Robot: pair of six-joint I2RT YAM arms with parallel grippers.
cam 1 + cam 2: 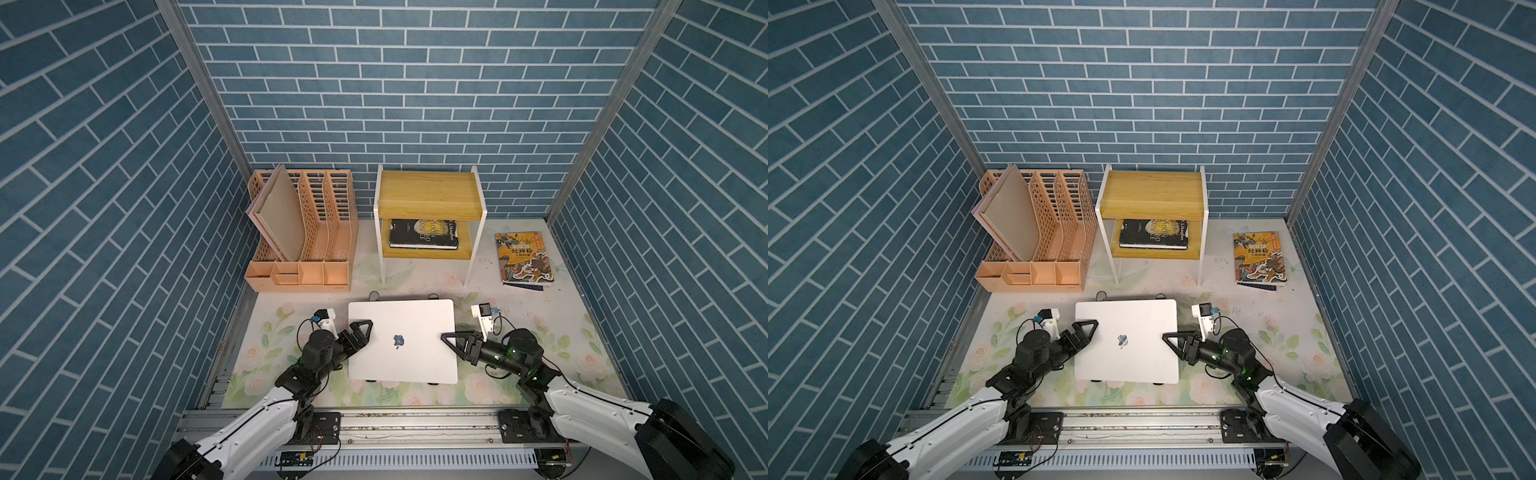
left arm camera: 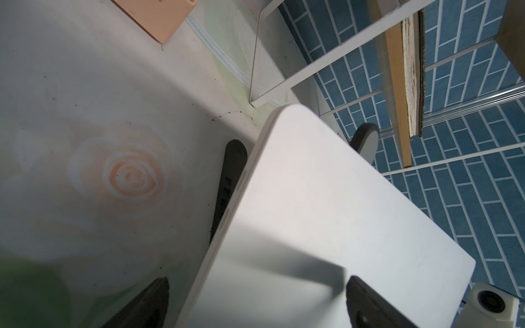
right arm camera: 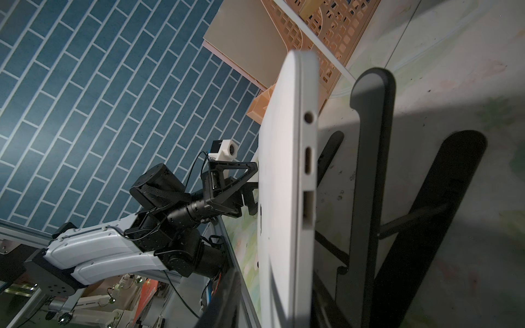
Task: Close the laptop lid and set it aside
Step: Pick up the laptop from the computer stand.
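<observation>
Near the counter's (image 1: pixel 490 390) front edge, the left claw (image 1: pixel 366 326) and right claw (image 1: pixel 445 337) are at the laptop's (image 1: pixel 402 361) side edges (lid (image 1: pixel 415 320) shut) — mat showing on either side.

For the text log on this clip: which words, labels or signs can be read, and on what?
"MOON" and "XPENCE": black book on the wooden stand's lower shelf; the rest is hidden or too small.
"封神榜": colourful book lying flat; smaller print blurred.
The laptop: dark logo on its lid, no words.

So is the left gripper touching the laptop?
Touching. In the right wrist view the left gripper is open at the laptop's edge, with one finger on its lid. The left wrist view shows the same.
</observation>
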